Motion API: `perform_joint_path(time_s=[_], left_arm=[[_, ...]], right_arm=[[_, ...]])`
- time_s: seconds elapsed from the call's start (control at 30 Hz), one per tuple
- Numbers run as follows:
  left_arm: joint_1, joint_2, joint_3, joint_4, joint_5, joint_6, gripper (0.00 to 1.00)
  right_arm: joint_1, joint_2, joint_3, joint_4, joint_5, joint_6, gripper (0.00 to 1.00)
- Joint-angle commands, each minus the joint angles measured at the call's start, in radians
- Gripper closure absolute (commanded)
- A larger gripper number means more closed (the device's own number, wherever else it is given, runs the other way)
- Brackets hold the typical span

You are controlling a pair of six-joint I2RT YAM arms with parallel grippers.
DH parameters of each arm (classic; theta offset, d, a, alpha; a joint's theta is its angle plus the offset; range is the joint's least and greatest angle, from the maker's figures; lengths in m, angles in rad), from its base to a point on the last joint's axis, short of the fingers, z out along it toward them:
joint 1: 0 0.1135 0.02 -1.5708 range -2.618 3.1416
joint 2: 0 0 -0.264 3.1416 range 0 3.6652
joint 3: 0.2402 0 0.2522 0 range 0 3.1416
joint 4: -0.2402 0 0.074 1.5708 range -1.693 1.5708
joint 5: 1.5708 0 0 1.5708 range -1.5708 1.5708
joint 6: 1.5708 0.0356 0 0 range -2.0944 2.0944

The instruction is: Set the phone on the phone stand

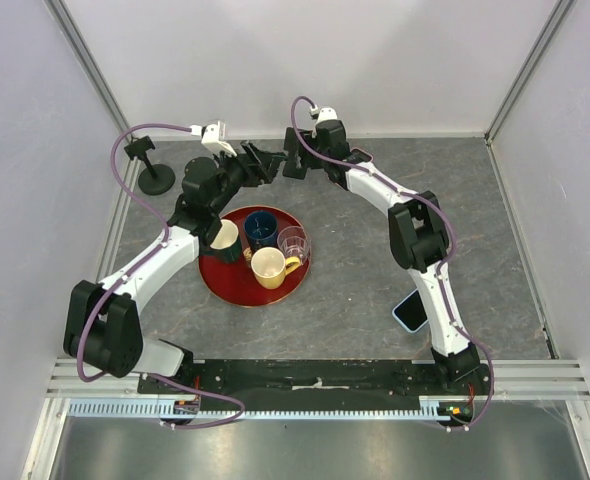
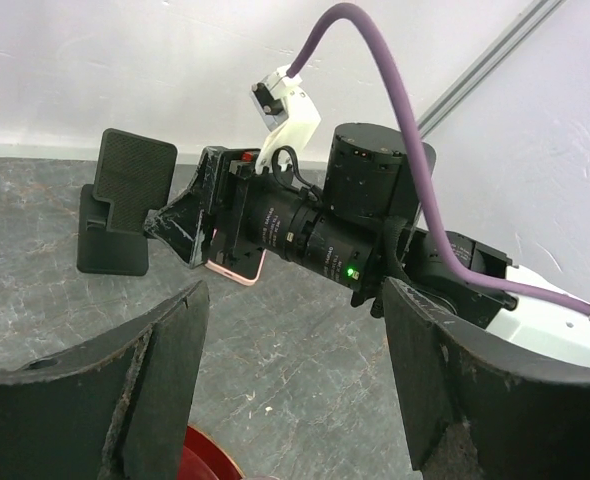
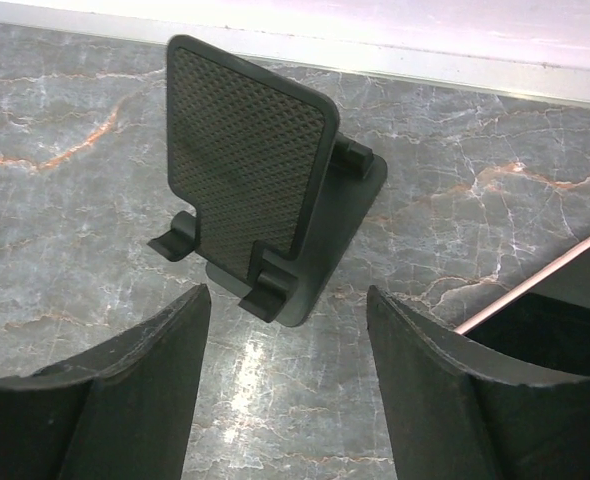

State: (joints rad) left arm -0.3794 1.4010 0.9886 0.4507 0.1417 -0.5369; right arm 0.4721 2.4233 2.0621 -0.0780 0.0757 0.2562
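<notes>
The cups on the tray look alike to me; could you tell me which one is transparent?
The glass on the right of the tray: it is clear, while the blue cup, yellow mug and cream mug are opaque.

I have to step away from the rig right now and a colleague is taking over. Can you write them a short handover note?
The left gripper is open and empty, and faces the right arm's wrist.
The right gripper is open and empty, and points at the phone stand.
The phone stand is upright near the back wall with nothing on it.
A pink-rimmed phone lies on the table just right of the right gripper. A pale blue phone lies by the right arm's base.
Done: no phone picked up yet.
Left: grasp a phone and set it on the stand. I cannot tell which phone is meant.
</notes>
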Motion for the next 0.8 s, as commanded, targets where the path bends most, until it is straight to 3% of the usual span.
perform_joint_path(time_s=[0.0,0.5,0.77], left_arm=[[-0.004,-0.002,0.032,0.043,0.015,0.025,0.24],[-0.004,0.006,0.035,0.045,0.025,0.023,0.24],[-0.004,0.004,0.033,0.045,0.022,0.025,0.24]], right_arm=[[0.003,0.022,0.059,-0.003,-0.001,-0.028,0.32],[0.005,0.056,0.095,-0.055,-0.011,-0.037,0.32],[0.005,0.071,0.136,-0.098,0.029,-0.064,0.36]])
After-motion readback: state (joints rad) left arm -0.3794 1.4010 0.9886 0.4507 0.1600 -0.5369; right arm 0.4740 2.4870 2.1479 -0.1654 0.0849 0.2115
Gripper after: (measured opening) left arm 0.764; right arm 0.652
